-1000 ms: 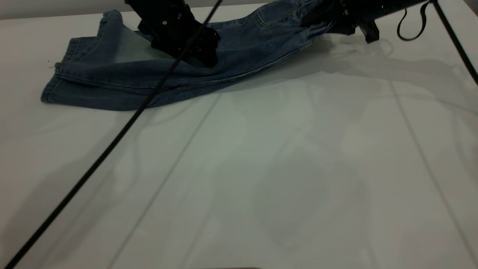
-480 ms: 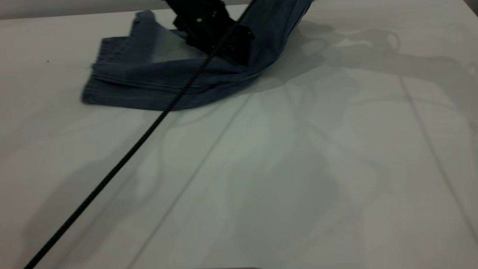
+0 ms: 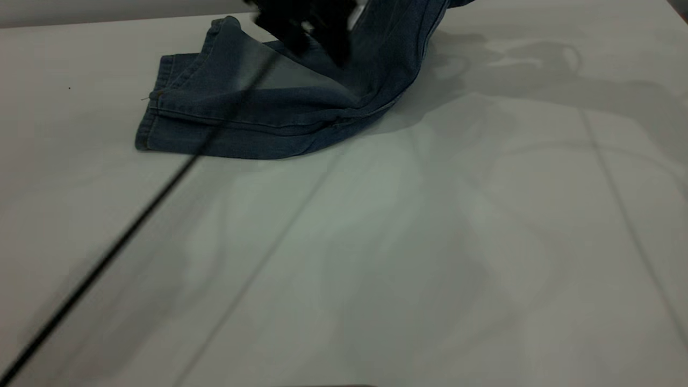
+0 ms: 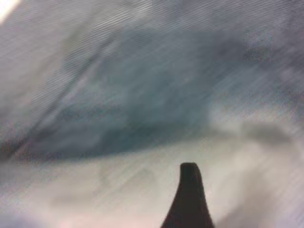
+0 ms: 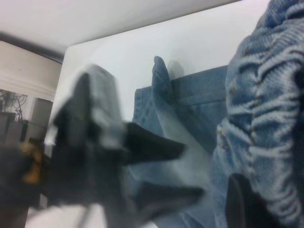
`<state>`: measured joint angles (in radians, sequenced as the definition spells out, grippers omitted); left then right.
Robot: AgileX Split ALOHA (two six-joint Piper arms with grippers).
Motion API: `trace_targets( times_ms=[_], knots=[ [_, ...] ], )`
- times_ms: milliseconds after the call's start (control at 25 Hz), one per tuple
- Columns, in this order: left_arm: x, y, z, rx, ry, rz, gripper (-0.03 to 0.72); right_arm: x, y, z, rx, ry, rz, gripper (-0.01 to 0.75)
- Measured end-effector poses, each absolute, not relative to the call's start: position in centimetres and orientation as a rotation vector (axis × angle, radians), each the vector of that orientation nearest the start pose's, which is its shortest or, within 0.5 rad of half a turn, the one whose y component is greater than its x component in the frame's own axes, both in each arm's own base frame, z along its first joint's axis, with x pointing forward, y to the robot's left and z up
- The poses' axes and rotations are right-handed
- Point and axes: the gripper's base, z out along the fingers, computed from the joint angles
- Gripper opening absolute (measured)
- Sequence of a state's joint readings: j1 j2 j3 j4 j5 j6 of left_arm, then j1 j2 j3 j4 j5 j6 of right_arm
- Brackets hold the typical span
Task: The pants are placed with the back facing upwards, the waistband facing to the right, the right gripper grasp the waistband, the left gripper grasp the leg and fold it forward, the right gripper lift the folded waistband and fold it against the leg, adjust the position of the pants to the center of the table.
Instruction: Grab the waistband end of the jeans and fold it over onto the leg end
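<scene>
Two arms: both were busy at the far edge of the tabletop, though the exterior view only really caught one of them.
Pants: the pants lay at the far left-centre of the tabletop, hems toward the left, pale faded patch facing up. The right-hand part of the denim rose off the surface and ran out of the top of the exterior view.
Left gripper: the left gripper was a smeared black shape up at the top edge, hanging just over the faded patch, tilted down toward the cloth. In the right wrist view it showed as two dark fingers spread with a clear gap, nothing between them, right beside the leg fabric. Its own wrist view just showed one dark fingertip against blurry denim.
Right gripper: not visible from outside. Its wrist view had the puckered waistband filling the near side, hanging right against one dark finger of the right gripper. The fingers were most likely pinching the waistband.
Cable: a black cable cut diagonally across the near-left of the tabletop up toward the left gripper.
</scene>
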<state>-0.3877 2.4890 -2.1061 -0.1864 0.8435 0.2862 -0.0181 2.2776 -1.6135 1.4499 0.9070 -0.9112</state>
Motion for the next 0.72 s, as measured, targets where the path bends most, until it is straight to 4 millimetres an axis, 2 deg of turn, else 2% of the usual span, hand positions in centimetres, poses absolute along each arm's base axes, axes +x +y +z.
trace_targets(
  times_ms=[160, 280, 480, 720],
  knots=[
    [49.5, -17.1, 15.2, 0.734, 2.697, -0.126, 0.535, 47.8, 6.3, 15.7, 0.067, 2.266, 1.262, 0.067],
    [49.7, -14.3, 15.1, 0.711, 2.780, -0.047, 0.535, 47.8, 6.3, 15.7, 0.063, 2.266, 1.269, 0.067],
    [50.6, -10.8, 12.7, 0.602, 2.863, -0.019, 0.535, 47.7, 6.4, 15.7, 0.054, 2.266, 1.283, 0.067],
    [50.9, -10.6, 8.4, 0.580, 2.906, -0.040, 0.535, 47.6, 6.4, 16.2, 0.049, 2.254, 1.295, 0.067]
  ],
)
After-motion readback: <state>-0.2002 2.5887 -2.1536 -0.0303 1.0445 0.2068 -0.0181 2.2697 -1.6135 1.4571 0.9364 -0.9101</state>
